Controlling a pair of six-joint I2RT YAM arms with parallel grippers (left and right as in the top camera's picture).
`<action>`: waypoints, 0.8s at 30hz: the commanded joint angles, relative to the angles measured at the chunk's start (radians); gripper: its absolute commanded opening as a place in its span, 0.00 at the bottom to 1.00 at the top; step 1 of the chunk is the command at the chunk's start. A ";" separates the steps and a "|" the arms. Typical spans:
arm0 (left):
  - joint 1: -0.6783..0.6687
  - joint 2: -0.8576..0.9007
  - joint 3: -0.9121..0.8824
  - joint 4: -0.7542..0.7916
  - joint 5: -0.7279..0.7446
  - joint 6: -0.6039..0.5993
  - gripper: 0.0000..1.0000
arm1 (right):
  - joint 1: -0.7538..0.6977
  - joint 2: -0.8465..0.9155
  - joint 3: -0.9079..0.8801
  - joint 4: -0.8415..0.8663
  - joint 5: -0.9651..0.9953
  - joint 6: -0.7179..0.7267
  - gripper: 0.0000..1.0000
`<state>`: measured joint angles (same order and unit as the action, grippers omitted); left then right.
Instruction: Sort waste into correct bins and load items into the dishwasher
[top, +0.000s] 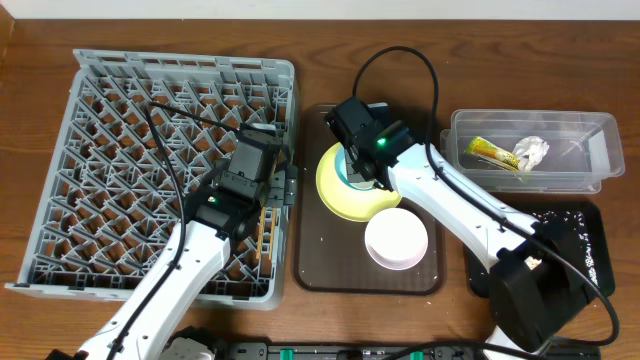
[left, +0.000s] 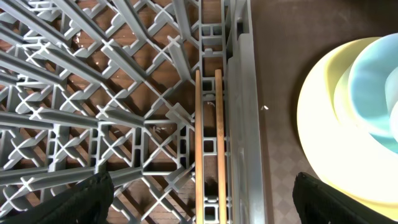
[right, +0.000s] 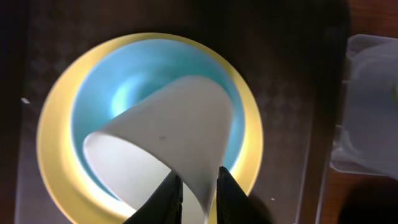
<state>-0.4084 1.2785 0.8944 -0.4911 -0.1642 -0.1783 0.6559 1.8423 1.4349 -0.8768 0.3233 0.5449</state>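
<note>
Two jaws differed: over the rack (top: 120, 150) my left gripper (left: 205, 202) gaped wide, empty. On the plate (top: 335, 195) sat the blue bowl (right: 124, 81). My right gripper (right: 199, 190) pinched the tilted cup (right: 168, 137) above it. The cup looked light, stiff, slick and breakable, so its wall near the rim suited best. My grip point was cut off. The chopsticks (left: 198, 143) lay at the rack's edge, their lower ends unseen.

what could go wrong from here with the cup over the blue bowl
1. The right pincer seems to pinch only a thin bit of the tilted small white cup; it may slip and fall into the light blue bowl.
2. The left pincer hangs open over the dish rack edge by the chopsticks, so the arms might clash if the cup is carried there.
</note>
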 joint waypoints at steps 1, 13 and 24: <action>0.004 -0.005 0.007 -0.002 -0.013 0.010 0.93 | -0.009 0.003 -0.002 -0.006 0.050 0.008 0.18; 0.004 -0.005 0.007 -0.002 -0.013 0.010 0.93 | -0.061 0.003 -0.001 0.005 0.050 0.008 0.01; 0.004 -0.005 0.007 -0.002 -0.012 0.010 0.93 | -0.123 -0.005 0.013 0.000 -0.064 -0.031 0.28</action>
<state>-0.4084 1.2785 0.8944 -0.4911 -0.1642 -0.1783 0.5568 1.8423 1.4349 -0.8711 0.3065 0.5480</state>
